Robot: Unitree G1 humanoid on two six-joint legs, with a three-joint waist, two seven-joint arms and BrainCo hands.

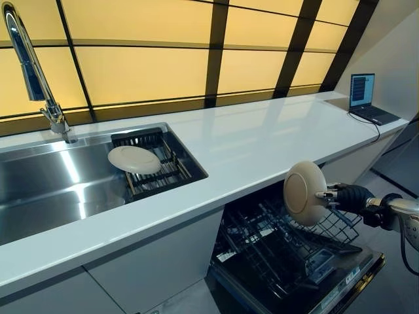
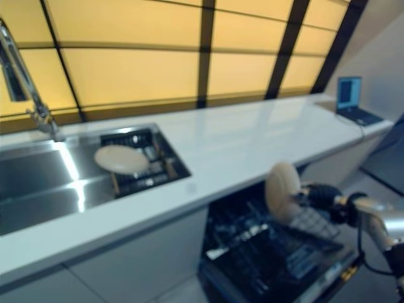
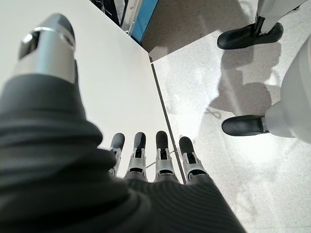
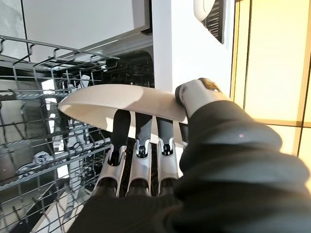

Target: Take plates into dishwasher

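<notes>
Below the white worktop (image 1: 275, 140), our right hand (image 1: 350, 196) pinches a plate (image 1: 303, 193) on edge, seemingly just above the dishwasher rack (image 1: 288, 245); our left hand (image 3: 150, 155) is relaxed.

Support: white countertop (image 1: 262, 140), long, under amber window panels | Sink (image 1: 39, 190): steel, sunk into it, well away from the right hand (image 1: 350, 196), tap (image 1: 33, 72) behind | Laptop (image 1: 366, 98): open on the far end, beyond that hand | Counter edge: just above the hand.
</notes>
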